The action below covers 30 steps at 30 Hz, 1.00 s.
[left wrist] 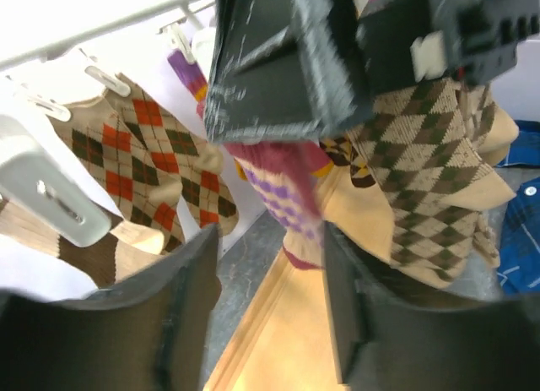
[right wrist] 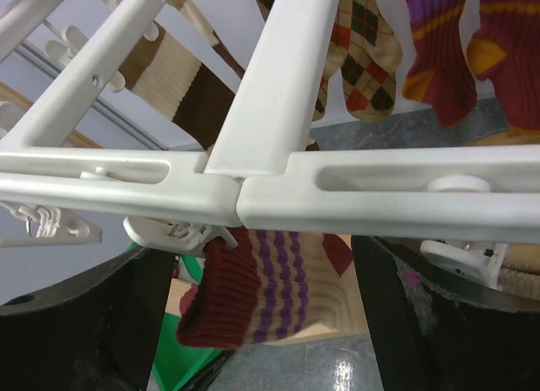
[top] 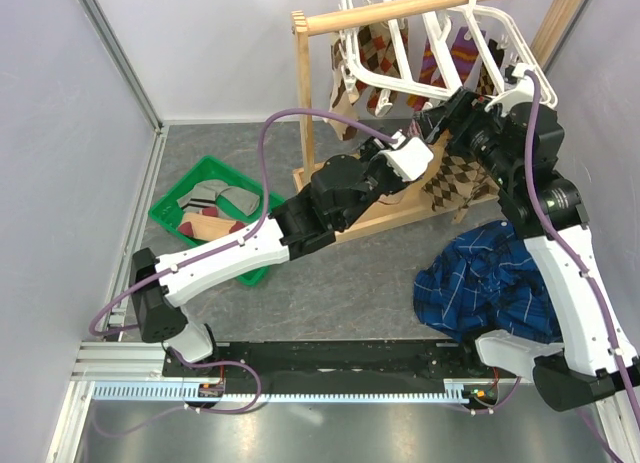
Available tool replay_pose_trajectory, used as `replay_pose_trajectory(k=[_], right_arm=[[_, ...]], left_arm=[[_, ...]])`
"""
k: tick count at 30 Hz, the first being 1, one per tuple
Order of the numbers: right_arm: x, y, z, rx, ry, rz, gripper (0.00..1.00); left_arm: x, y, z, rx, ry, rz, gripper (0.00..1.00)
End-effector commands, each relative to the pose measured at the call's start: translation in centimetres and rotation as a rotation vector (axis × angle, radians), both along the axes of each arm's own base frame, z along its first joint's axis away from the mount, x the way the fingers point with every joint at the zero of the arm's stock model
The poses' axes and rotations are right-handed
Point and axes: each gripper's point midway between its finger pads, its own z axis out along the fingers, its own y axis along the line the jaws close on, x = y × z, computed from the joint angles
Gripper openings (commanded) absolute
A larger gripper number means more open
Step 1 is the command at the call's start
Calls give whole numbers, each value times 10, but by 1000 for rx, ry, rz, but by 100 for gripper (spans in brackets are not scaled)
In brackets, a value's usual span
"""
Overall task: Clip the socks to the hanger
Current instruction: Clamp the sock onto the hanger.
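Observation:
The white hanger (top: 400, 23) hangs from the wooden rail with several socks clipped under it. In the right wrist view a white clip (right wrist: 164, 235) under the hanger's bars (right wrist: 380, 197) pinches the maroon cuff of a tan sock with purple stripes (right wrist: 278, 290). My right gripper (right wrist: 261, 332) is open, one finger on each side of that sock and apart from it. Just below it, my left gripper (left wrist: 270, 315) is open and holds nothing; the same sock's maroon toe (left wrist: 291, 205) dangles between its fingers. More tan and grey socks (top: 215, 198) lie in the basket.
A green basket (top: 165, 198) sits at the left. The wooden stand's base (left wrist: 287, 340) is under my grippers, its upright to their left. Argyle socks (left wrist: 143, 163) hang close by. A blue plaid cloth (top: 490, 278) lies at the right. Grey walls close in the left side.

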Motion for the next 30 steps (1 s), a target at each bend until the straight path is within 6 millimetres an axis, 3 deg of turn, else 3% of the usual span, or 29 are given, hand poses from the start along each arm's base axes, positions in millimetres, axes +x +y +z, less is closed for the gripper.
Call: replay_pose_trajectory(k=[1,6,10,17,30], right_arm=[[-11,-2,26,-2,-108,18,91],[-20,2,33,-36,-172,66,95],[-24,1,34,-66,-205,72,97],[-32,0,37,-101,-260,92,98],[-46,-2,38,-142,-330,111,98]], left_arm=[[-21,20,41,-168,20,-69,71],[-33,39,39,-250,103,-143,80],[-26,53,32,-290,138,-151,82],[-22,49,40,-338,130,-213,81],[10,38,56,-399,5,-147,77]])
